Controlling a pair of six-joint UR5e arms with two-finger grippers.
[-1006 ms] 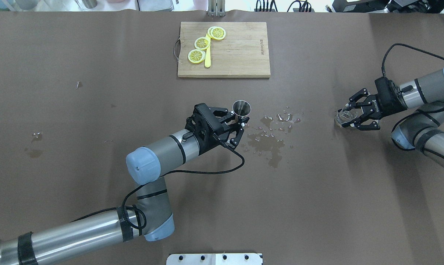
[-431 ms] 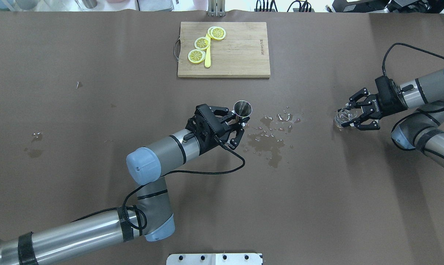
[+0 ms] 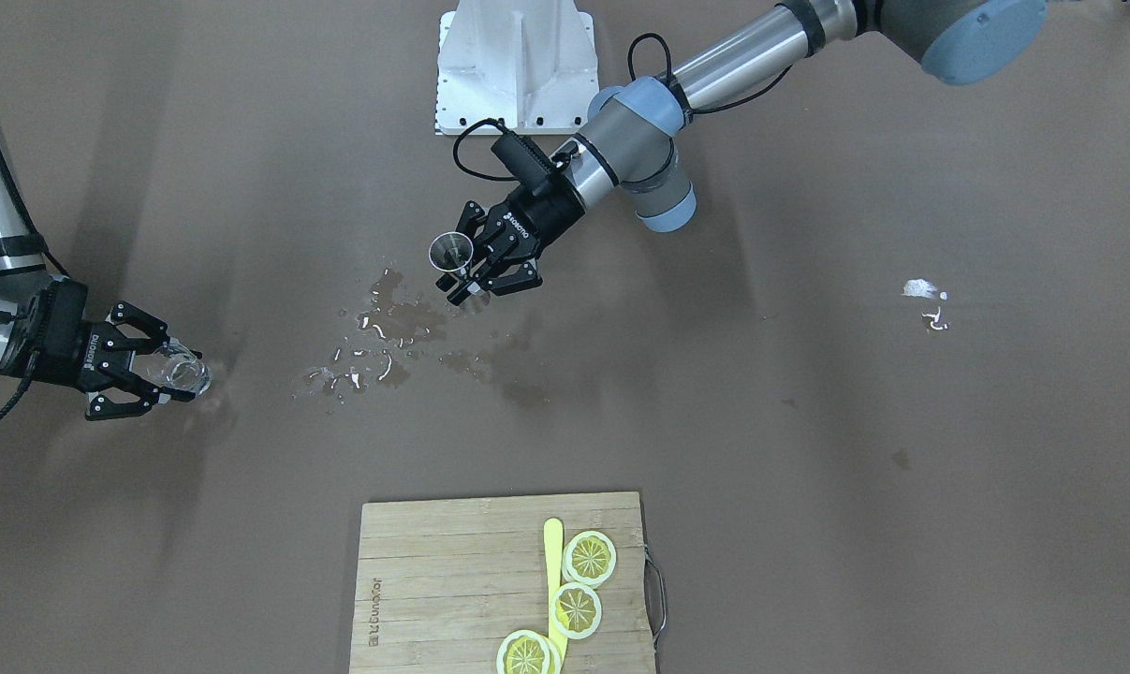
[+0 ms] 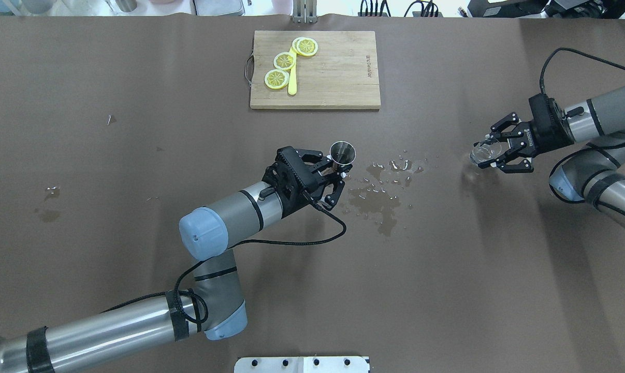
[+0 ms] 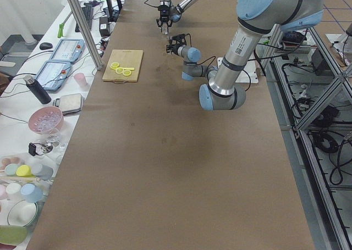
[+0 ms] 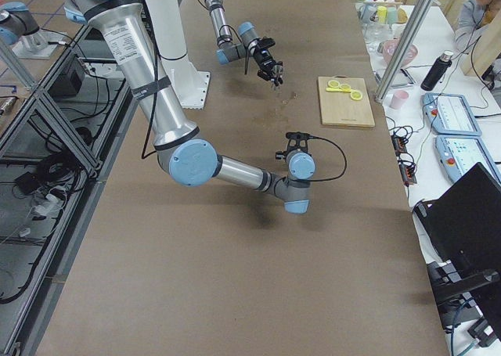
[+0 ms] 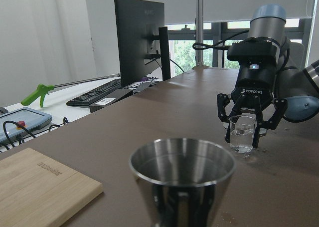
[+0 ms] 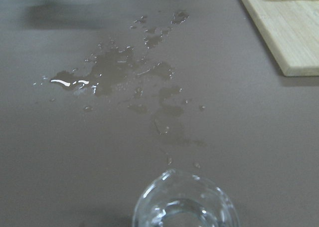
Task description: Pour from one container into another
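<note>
Front-facing, jigger: your left gripper (image 3: 466, 278) is clamped on the waist of the steel jigger (image 3: 451, 251), which is held mouth up near the table's middle.
Front-facing, cup: your right gripper (image 3: 176, 370) has its fingers closed round the glass cup (image 3: 188, 374). The jigger lies at 2 o'clock from it, well apart.
Overhead, bearing: from the cup the jigger sits at 9 o'clock. I judge your right arm must do the carrying while the left only steadies.
Overhead, surface: a spill (image 4: 379, 191) wets the brown table cover (image 4: 84, 207) between the two, just beside the jigger at its 4 o'clock. The cutting board (image 4: 338, 77) with lemon slices (image 4: 284, 60) lies at 12 o'clock, well apart.
Side views: both grippers are too small for you to judge.
Left wrist: the jigger stands upright in the foreground with its rim level. The cup is upright at 1 o'clock beyond it, looks to hold a little clear liquid, and seems just off the cover.
Right wrist: the cup's rim is at 6 o'clock and the spill at 11 o'clock. The jigger is out of sight.
Room: only the wet patch lies along your path.
</note>
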